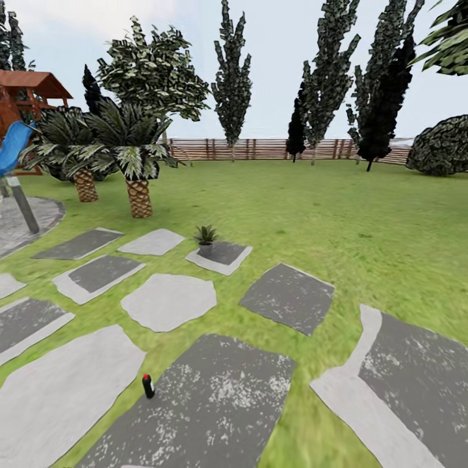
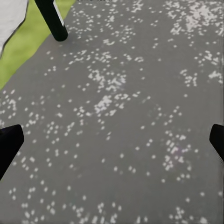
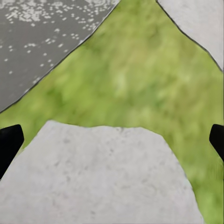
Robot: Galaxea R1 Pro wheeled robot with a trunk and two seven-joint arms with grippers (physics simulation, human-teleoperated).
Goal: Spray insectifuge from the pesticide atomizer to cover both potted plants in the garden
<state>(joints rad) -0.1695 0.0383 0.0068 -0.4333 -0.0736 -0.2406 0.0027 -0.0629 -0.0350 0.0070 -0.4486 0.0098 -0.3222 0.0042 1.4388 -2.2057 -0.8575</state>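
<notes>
The pesticide atomizer (image 1: 148,386) shows as a small dark bottle with a red top. It stands upright at the left edge of a large dark stepping stone (image 1: 214,403) in the head view's foreground. In the left wrist view its dark body (image 2: 52,19) rises at the stone's edge beside a strip of grass, well ahead of my left gripper (image 2: 112,144). That gripper is open over the speckled stone and holds nothing. My right gripper (image 3: 112,144) is open over a pale stone (image 3: 102,177) and grass. One of the two low rosette potted plants is out of view.
The other low rosette plant in a grey pot (image 1: 206,239) sits on a stone farther ahead. Two scaly-trunked palms (image 1: 133,162) and a blue slide (image 1: 13,146) stand at the left. A wooden fence (image 1: 260,149) and dark trees (image 1: 232,78) close the lawn's far side.
</notes>
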